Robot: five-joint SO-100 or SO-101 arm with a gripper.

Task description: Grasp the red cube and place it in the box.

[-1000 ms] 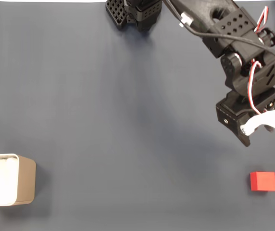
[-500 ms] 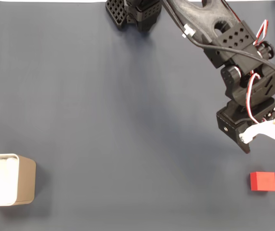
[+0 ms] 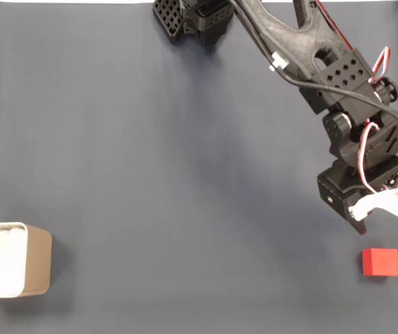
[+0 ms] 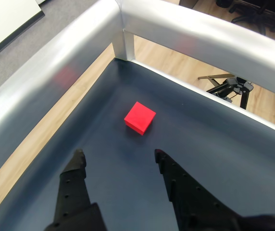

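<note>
The red cube [image 3: 380,262] rests on the dark mat near the lower right corner in the fixed view. The wrist view shows the red cube [image 4: 140,118] a short way ahead of my gripper [image 4: 119,155], whose two black fingers [image 4: 76,166] stand open with nothing between them. In the fixed view the arm's black wrist block [image 3: 345,198] hangs just above and left of the cube, apart from it. The box [image 3: 18,259], beige with a white lining, sits at the left edge, far from the arm.
A silver metal rail [image 4: 185,29] borders the mat close behind the cube in the wrist view, with wooden floor beyond. The arm's base [image 3: 199,17] stands at the top middle of the fixed view. Bare dark mat [image 3: 171,195] spreads between cube and box.
The arm has reached farther down and slightly right toward the red cube. The cube and the box have not moved.
</note>
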